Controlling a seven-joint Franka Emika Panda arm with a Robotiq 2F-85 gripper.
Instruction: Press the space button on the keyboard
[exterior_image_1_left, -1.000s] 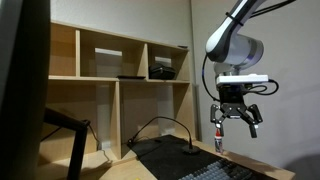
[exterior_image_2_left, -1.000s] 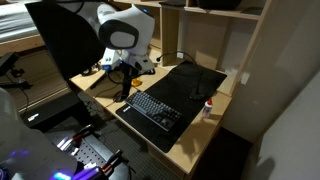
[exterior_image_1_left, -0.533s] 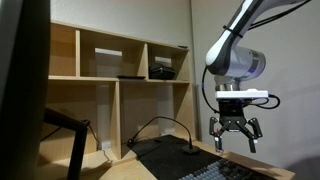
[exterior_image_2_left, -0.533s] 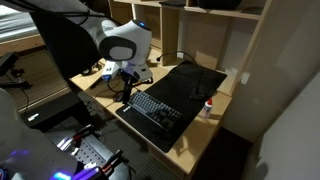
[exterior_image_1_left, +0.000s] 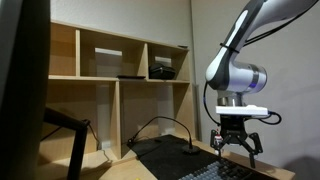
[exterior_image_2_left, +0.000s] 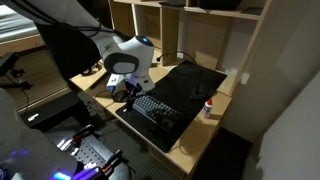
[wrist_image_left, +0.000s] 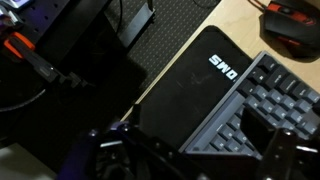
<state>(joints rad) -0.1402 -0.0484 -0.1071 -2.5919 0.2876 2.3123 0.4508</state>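
Finds the gripper (exterior_image_1_left: 238, 148) well lower than 1 s ago, and lower again than 0.5 s ago, now hanging well over the keyboard (exterior_image_1_left: 215, 172). Reads the fingers (exterior_image_1_left: 258, 146) as spread wide, pinching nothing. Places the keyboard directly beneath the fingertips, with a wide gap still left and no touch to be made out. Takes this as the approach still under way and the press itself not yet made. Judges the last stretch to call for lining 1 fingertip over the long bottom key, to avoid catching keys on 2 sides. Gets that gap only in an exterior view from the side, with the keyboard showing there as rows of grey keys at the bottom edge. Gets the layout in an exterior view from above: the gripper (exterior_image_2_left: 128, 92) over the near end of the keyboard (exterior_image_2_left: 155, 110), a mat (exterior_image_2_left: 190, 80) beyond the fingers. Gets the fine placing from the wrist view alone: a smooth pad (wrist_image_left: 195, 90) with white letters lying between the fingers, key rows (wrist_image_left: 270, 100) off toward 1 finger (wrist_image_left: 285, 150), a mouse (wrist_image_left: 295, 22) far ahead. Cannot pick out the space key itself, too dim.
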